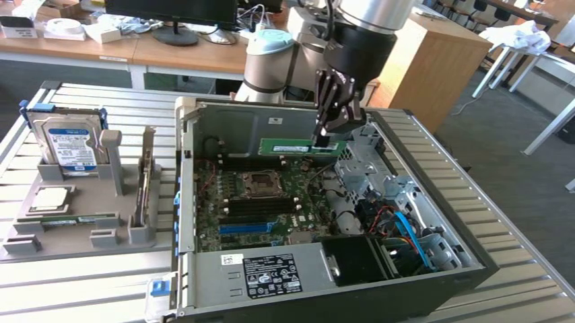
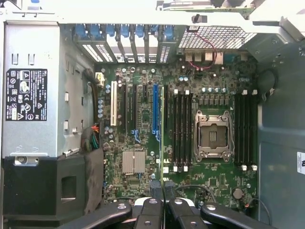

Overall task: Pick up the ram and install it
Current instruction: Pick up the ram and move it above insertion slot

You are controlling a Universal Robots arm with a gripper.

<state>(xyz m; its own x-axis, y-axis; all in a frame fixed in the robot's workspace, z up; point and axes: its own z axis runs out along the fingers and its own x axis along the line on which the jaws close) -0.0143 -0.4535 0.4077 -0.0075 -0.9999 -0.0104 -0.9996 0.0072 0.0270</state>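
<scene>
Exterior view: the gripper (image 1: pixel 322 142) is clamped on one end of the ram (image 1: pixel 287 147), held level and edge-down at the motherboard's (image 1: pixel 260 202) twelve o'clock, probably to line up with a slot.

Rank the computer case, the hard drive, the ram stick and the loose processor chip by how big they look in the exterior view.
1. computer case, by far the largest.
2. hard drive.
3. ram stick and processor chip: too close to rank; the stick is longer, the chip broader.
</scene>
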